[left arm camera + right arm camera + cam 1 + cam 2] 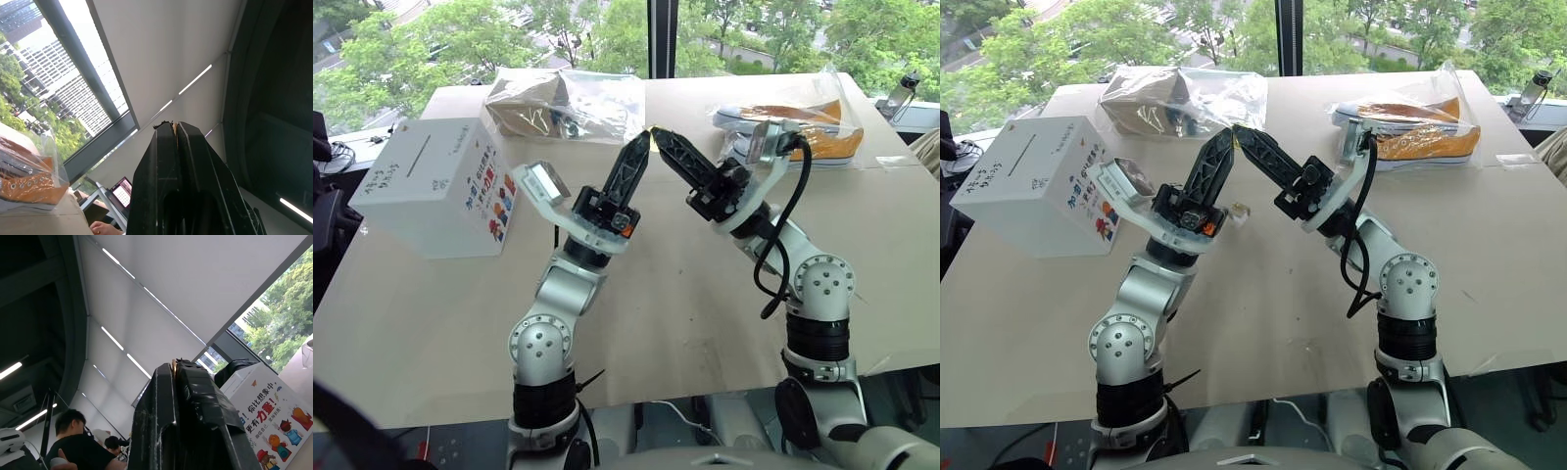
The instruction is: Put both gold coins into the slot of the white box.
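You are at the hand-over step, I think. Your left gripper (642, 143) and your right gripper (664, 141) are both up in the air over the table (705, 294), and their tips meet.

Both sets of jaws are pressed together. A thin bit of gold coin (174, 128) peeks out between the left fingers. The right wrist view shows a gold edge in the right jaws too. It looks like one coin pinched by both, but the view is too tight to be sure.

The white box (460, 211) sits at about 9 o'clock from the tips, with its slot (419, 157) on top.

Next, let the right jaws go, then swing the left gripper toward 9 o'clock, over the slot.

A tiny shiny bit (1239, 211) lies on the table at 6 o'clock from the tips. It may be the other coin.
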Tool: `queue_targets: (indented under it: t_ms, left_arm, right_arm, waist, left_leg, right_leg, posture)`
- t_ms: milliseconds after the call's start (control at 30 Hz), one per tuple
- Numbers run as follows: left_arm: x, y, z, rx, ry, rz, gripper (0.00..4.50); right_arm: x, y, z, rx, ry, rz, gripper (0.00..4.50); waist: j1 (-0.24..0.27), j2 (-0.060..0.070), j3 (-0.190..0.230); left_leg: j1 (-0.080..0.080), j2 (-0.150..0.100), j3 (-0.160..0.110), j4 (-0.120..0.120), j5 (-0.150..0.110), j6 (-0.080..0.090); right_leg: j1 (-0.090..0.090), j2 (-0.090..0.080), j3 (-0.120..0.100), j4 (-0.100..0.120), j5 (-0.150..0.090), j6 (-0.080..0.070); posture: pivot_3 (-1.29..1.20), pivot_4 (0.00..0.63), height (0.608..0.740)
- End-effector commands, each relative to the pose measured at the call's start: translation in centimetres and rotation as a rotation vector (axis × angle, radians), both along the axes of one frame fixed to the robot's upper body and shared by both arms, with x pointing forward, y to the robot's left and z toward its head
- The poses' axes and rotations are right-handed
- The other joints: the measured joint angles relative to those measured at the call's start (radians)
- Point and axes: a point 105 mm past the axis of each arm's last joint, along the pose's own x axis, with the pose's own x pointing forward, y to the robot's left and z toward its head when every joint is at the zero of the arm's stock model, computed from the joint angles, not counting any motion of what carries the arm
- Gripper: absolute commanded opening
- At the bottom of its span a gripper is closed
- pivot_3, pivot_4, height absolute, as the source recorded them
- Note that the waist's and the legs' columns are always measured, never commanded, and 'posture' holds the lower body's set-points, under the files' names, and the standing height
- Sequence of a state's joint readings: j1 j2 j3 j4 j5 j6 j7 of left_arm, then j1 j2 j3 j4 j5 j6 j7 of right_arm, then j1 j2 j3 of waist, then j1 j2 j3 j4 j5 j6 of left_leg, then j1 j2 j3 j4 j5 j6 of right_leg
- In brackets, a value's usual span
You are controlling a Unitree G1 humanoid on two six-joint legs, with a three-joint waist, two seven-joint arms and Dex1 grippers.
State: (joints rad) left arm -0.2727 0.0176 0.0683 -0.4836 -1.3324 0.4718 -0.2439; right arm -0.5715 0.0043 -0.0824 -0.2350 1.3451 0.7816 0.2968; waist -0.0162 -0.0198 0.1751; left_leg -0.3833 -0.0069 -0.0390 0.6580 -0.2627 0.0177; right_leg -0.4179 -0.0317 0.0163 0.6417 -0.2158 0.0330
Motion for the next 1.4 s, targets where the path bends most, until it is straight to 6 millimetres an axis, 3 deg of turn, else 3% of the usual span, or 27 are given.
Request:
queue_targets:
  t_ms: [33, 633, 867, 967, 1167, 1400]
  left_arm:
    - [-0.1, -0.9, -0.1, 0.023, 0.010, -0.048, 0.11]
    - [0.0, -1.4, -0.7, 0.031, 0.048, -0.100, 0.11]
    - [1.0, 0.4, -1.0, 0.044, 0.064, 0.014, 0.00]
    - [1.1, 1.0, -0.8, 0.043, 0.060, 0.042, 0.00]
    - [1.4, 4.5, 2.7, 0.134, -0.059, 0.256, 0.00]
    - [2.5, 12.3, 7.7, 0.398, -0.124, 0.703, 0.00]
  right_arm:
    - [-2.0, 0.6, 1.6, 0.025, -0.094, 0.070, 0.00]
    - [-2.8, 1.0, 1.4, 0.001, -0.110, 0.111, 0.00]
    - [-1.0, 0.1, 1.3, 0.001, -0.079, -0.021, 2.36]
    - [-0.7, -0.6, 1.3, 0.003, -0.081, -0.036, 2.36]
    - [0.7, -2.3, -0.4, -0.205, -0.225, -0.184, 2.36]
    - [0.9, -2.8, -1.5, -0.433, -0.565, -0.237, 2.36]
  waist:
    - [0.000, 0.000, 0.000]
    - [0.000, 0.000, 0.000]
    - [0.000, 0.000, 0.000]
    - [0.001, 0.000, 0.000]
    - [0.002, 0.000, 0.001]
    - [-0.003, 0.000, 0.002]
  left_leg:
    - [0.000, 0.000, 0.000, 0.000, 0.000, 0.000]
    - [0.000, 0.000, 0.000, 0.000, 0.000, 0.000]
    - [0.000, 0.000, 0.000, -0.001, 0.000, 0.000]
    - [0.000, 0.000, -0.001, -0.001, 0.000, 0.000]
    - [0.000, 0.000, -0.001, -0.001, 0.000, 0.000]
    - [0.001, 0.000, 0.001, -0.005, 0.000, 0.000]
  right_leg:
    - [0.000, 0.000, 0.000, 0.000, 0.000, 0.000]
    - [0.000, 0.000, 0.000, 0.000, 0.000, 0.000]
    - [0.000, 0.000, 0.000, 0.000, 0.000, 0.000]
    - [0.000, 0.000, 0.000, 0.000, 0.000, 0.000]
    - [0.000, 0.000, 0.000, -0.001, 0.000, 0.000]
    - [-0.002, 0.001, 0.001, -0.001, 0.000, 0.000]
  posture:
    - [0.00, 0.150, 0.740]
    - [0.00, 0.150, 0.740]
    - [0.00, 0.150, 0.740]
    - [0.00, 0.150, 0.740]
    - [0.00, 0.150, 0.740]
    - [0.00, 0.150, 0.740]
